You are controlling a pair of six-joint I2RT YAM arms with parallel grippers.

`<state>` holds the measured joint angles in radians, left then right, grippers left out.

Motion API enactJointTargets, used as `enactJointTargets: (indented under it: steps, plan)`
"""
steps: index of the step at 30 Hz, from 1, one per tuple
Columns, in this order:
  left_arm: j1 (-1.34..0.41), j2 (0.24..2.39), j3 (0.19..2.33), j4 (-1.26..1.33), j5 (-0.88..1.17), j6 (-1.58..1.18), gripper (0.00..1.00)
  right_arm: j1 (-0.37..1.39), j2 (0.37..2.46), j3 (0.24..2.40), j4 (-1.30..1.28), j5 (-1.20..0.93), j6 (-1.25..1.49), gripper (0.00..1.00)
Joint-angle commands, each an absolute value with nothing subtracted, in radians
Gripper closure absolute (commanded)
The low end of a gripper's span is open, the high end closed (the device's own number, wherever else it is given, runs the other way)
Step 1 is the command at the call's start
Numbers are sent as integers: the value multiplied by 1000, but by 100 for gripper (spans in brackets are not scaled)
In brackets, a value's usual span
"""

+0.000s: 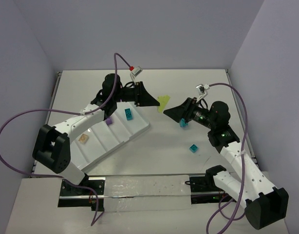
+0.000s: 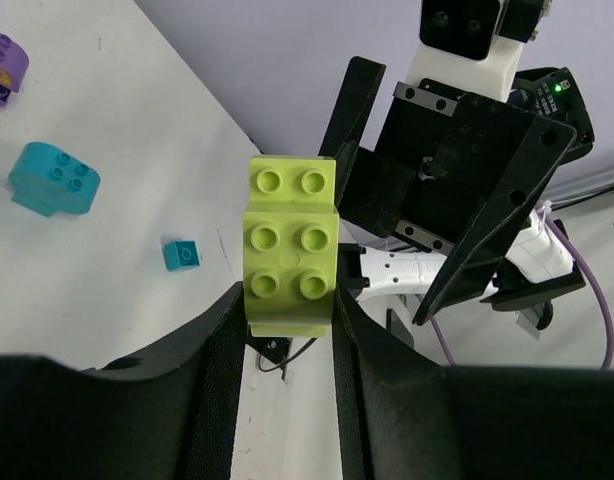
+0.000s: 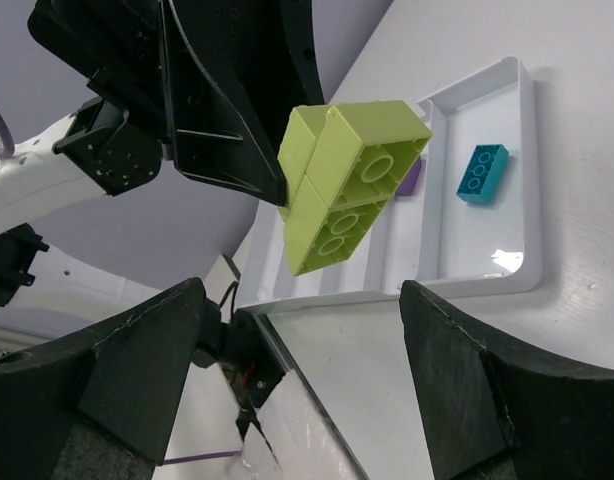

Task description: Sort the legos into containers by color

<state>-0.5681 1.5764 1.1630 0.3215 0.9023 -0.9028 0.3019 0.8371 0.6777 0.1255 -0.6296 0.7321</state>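
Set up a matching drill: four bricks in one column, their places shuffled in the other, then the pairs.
1. lime-green brick
2. purple brick
3. beige brick
4. small teal brick

a. on the table, outside the tray
b. in the tray, nearest the arm bases
c. in the tray, one compartment from the long teal brick
d. held in the left gripper

Pairs: 1-d, 2-c, 3-b, 4-a

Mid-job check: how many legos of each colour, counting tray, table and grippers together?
Teal legos: 3
Purple legos: 2
Beige lego: 1
Lime-green lego: 1, held by the left gripper
Total: 7
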Motion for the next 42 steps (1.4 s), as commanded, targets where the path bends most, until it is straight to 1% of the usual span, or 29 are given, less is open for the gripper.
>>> enactJointTargets:
  steps: [1, 8, 13, 17, 21, 24, 27, 35, 42]
  plan:
    - [-563, 1533, 1239, 266, 910, -826, 100, 295, 864, 685, 244, -654, 780, 14]
    - [-560, 1524, 1231, 319, 942, -868, 100, 295, 915, 695, 310, -683, 812, 17]
    - [-559, 1520, 1218, 391, 970, -933, 100, 293, 925, 673, 383, -698, 840, 22]
    - [-556, 1536, 1196, 505, 1028, -1032, 100, 293, 927, 653, 445, -717, 865, 25]
    - [-555, 1553, 1174, 636, 1069, -1130, 100, 293, 931, 645, 484, -734, 876, 25]
    - [-555, 1559, 1163, 689, 1080, -1169, 100, 293, 937, 648, 495, -745, 878, 24]
    - [-555, 1563, 1161, 698, 1084, -1178, 100, 293, 948, 655, 509, -769, 882, 24]
    - [-555, 1572, 1165, 699, 1085, -1178, 100, 295, 973, 673, 571, -830, 907, 30]
    - [-558, 1584, 1161, 676, 1081, -1156, 100, 296, 1002, 702, 590, -858, 917, 32]
